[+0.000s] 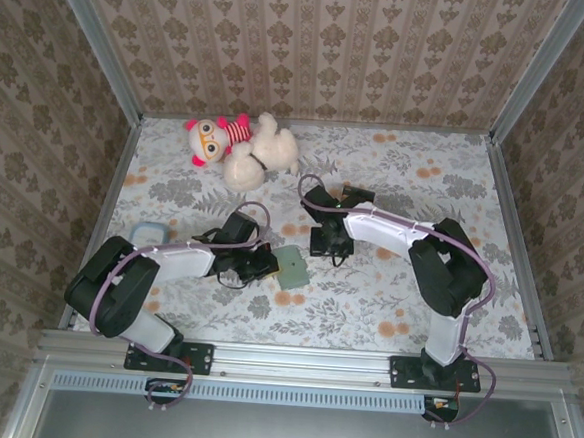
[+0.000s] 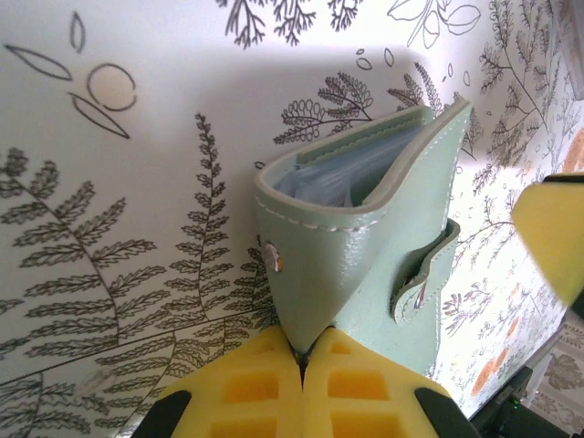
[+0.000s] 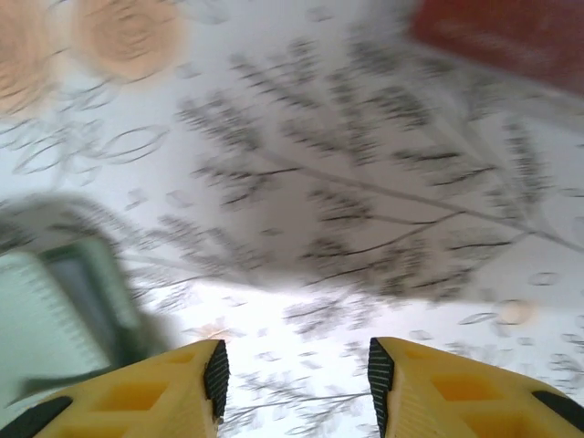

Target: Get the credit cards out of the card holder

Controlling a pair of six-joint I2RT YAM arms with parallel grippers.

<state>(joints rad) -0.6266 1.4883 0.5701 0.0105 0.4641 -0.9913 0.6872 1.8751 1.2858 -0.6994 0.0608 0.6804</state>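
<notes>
- The card holder lay on the floral surface, about midway between the left and right edges and nearer the near edge than the far one.
- From above it read as a small pale green square, with the left gripper at its left side and the right gripper just beyond its far-right corner.
- The left wrist view gave the closer detail. The left jaws were fully closed, pinching the holder's lower edge between yellow pads. The holder gaped open like a booklet, with clear sleeves showing inside and a snap strap hanging loose on its side.
- The right wrist view, blurred, showed the right jaws partly apart with nothing between them, hanging over bare surface. The holder's pale green edge sat low at the left of that frame, apart from the pads.
- That view also caught a red box on the surface.
- The overhead view took in a plush bear by the far edge, left of centre, well apart from the holder.
</notes>
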